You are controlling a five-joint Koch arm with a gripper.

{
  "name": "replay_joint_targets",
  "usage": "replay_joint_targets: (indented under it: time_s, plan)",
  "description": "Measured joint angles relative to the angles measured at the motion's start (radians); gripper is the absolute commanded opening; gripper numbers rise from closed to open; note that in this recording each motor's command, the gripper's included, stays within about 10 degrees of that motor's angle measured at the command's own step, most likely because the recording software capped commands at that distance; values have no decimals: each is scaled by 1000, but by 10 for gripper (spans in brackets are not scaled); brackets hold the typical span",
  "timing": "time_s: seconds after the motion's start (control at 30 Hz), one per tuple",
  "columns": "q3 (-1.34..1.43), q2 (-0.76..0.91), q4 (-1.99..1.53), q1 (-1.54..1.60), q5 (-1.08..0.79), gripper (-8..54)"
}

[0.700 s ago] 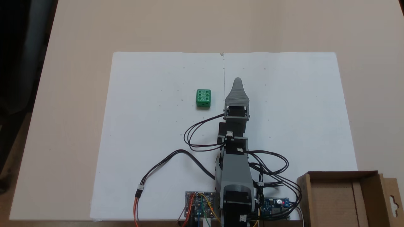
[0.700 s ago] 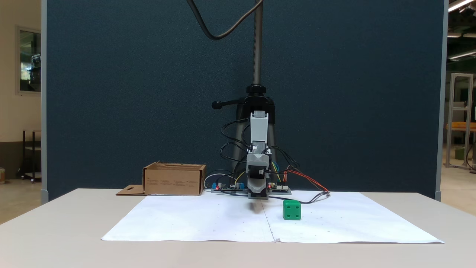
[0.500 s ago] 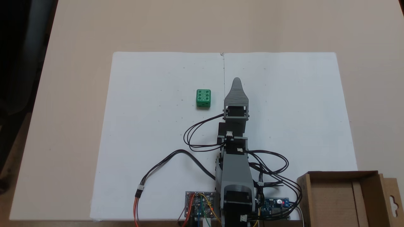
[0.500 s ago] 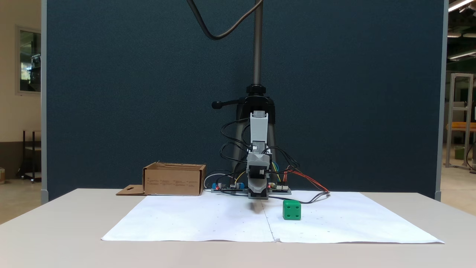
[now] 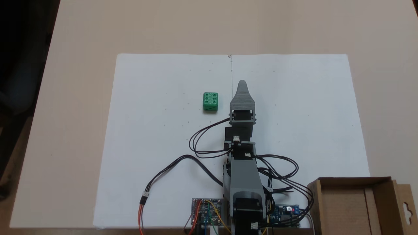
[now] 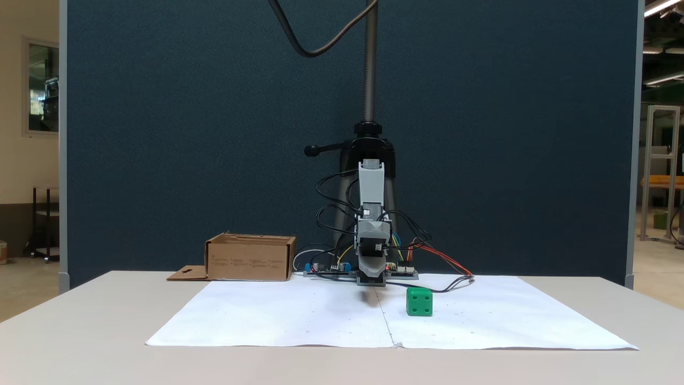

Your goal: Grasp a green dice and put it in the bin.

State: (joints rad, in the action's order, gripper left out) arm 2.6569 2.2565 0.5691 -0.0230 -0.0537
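Since the green dice looks light, hard and slick, we're guessing opposite flat faces; we're not seeing whether the hand is clenched.

Lighting was even and diffuse in both fixed views, fairly bright. The white paper sheet looked light grey from above, with no hard glare. A soft shadow lay on the paper just under the grey plastic gripper; a faint one sat under the small bright green plastic cube. Focus was sharp, edges undistorted. Ceiling strip lights glowed at far right.
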Motion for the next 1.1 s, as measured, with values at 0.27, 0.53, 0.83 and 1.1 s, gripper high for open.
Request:
replay_joint_targets:
  time_s: [0.27, 0.53, 0.83, 1.1]
  plan:
    - [-32, 0, 0, 0, 0, 403]
    - [-249, 0, -115, -2, 0, 397]
    - [-689, 0, -663, -35, 54, 420]
    - [-1051, -3, -1169, -78, 66, 426]
